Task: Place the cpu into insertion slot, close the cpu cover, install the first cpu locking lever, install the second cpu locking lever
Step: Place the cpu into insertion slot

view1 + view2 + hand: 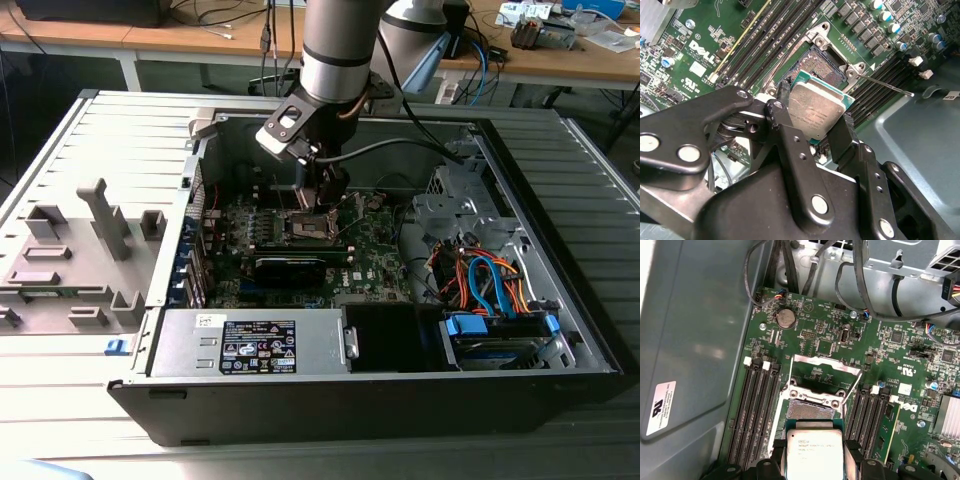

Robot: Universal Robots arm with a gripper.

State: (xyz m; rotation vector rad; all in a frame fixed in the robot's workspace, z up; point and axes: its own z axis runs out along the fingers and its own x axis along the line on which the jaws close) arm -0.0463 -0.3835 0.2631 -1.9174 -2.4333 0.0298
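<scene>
My gripper is shut on the cpu, a flat square chip with a silvery top and a green edge, with a black finger on each of two opposite sides. The cpu hangs slightly tilted, just above and beside the insertion slot, whose dark pin field lies bare. In the first wrist view the cpu sits just short of the insertion slot, and the cpu cover stands swung up behind it. A thin locking lever sticks up beside the socket. In the exterior view the gripper hovers over the insertion slot.
Black memory slots flank the socket on both sides. A finned heatsink sits off to one side. The open case holds a power supply at the front and a drive bay with blue and orange cables. Cables hang over the board.
</scene>
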